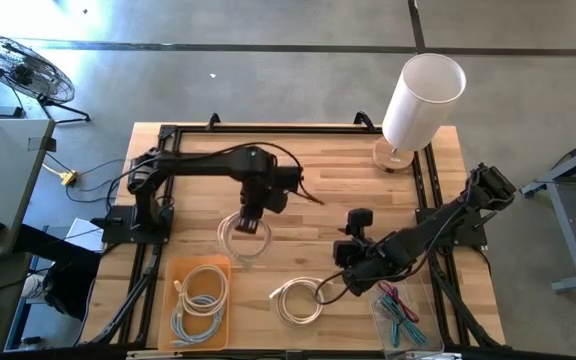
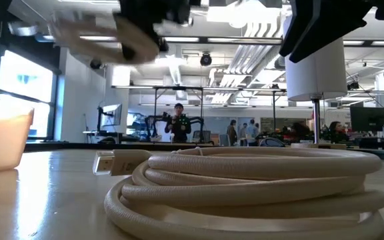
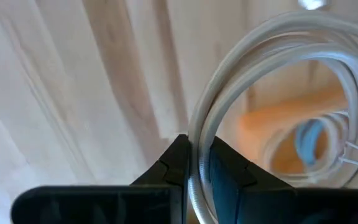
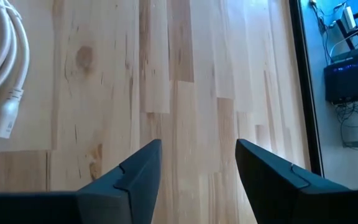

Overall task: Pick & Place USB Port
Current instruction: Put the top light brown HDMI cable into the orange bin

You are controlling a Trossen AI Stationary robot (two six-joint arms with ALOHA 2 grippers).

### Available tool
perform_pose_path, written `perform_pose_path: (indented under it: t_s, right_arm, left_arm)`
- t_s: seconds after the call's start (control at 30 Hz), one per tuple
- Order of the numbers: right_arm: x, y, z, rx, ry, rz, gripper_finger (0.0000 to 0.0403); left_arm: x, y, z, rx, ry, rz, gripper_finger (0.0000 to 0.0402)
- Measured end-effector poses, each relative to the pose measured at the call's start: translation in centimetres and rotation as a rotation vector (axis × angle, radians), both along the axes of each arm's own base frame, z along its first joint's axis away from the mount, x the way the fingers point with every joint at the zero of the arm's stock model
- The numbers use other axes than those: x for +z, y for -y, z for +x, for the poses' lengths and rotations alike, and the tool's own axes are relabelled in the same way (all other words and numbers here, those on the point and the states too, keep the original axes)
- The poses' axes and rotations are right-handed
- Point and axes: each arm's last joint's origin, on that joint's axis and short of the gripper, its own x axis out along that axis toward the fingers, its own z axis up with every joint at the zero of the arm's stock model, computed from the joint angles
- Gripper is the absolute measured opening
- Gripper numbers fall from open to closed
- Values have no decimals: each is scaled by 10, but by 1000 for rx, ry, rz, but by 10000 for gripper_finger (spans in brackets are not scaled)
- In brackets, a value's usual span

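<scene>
The high view alone gives the full layout. The left pincer [image 1: 249, 222] sits at centre frame over the pale wooden slatted surface [image 1: 318, 165], with a coiled white cable [image 1: 244, 237] hanging from it. The left wrist view confirms the grip: both dark fingers [image 3: 178, 163] are closed tight on a strand of that coil [image 3: 253, 81], and the orange plastic tray [image 3: 291, 124] shows blurred through the loop.

The right pincer [image 1: 354, 262] lies at lower centre-right of the high view. Its wrist view shows the fingers [image 4: 143, 168] spread wide with nothing between them, bare wood below, and a second white cable coil with a plug end [image 4: 2, 68] at the upper left.

That second coil [image 1: 298, 300] lies flat on the surface at lower centre of the high view. In the low view it fills the foreground [image 2: 259, 190], its connector [image 2: 115, 162] pointing left.

The orange tray [image 1: 199, 300] at lower left holds further coiled cables, one bluish. In the low view the held coil [image 2: 105, 37] is blurred at the upper left, and the grip cannot be made out there.

Also present: a white cylindrical lamp on a wooden base [image 1: 420, 100] at upper right, and a clear tray of coloured cables [image 1: 403, 310] at lower right. People stand in the room beyond, small and indistinct in the low view.
</scene>
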Motion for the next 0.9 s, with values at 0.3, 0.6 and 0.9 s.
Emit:
perform_pose_path:
  t_s: [0.3, 0.6, 0.9]
  right_arm:
    - [0, 0, 0, -3, 5, -6, 197]
    - [0, 0, 0, -1, 5, -7, 197]
    - [1, -2, 3, 3, 30, 27, 197]
  left_arm:
    - [60, 82, -24, 8, 175, 84, 37]
    - [58, 151, -57, 22, 138, 78, 34]
    - [21, 179, -76, 82, -22, 119, 34]
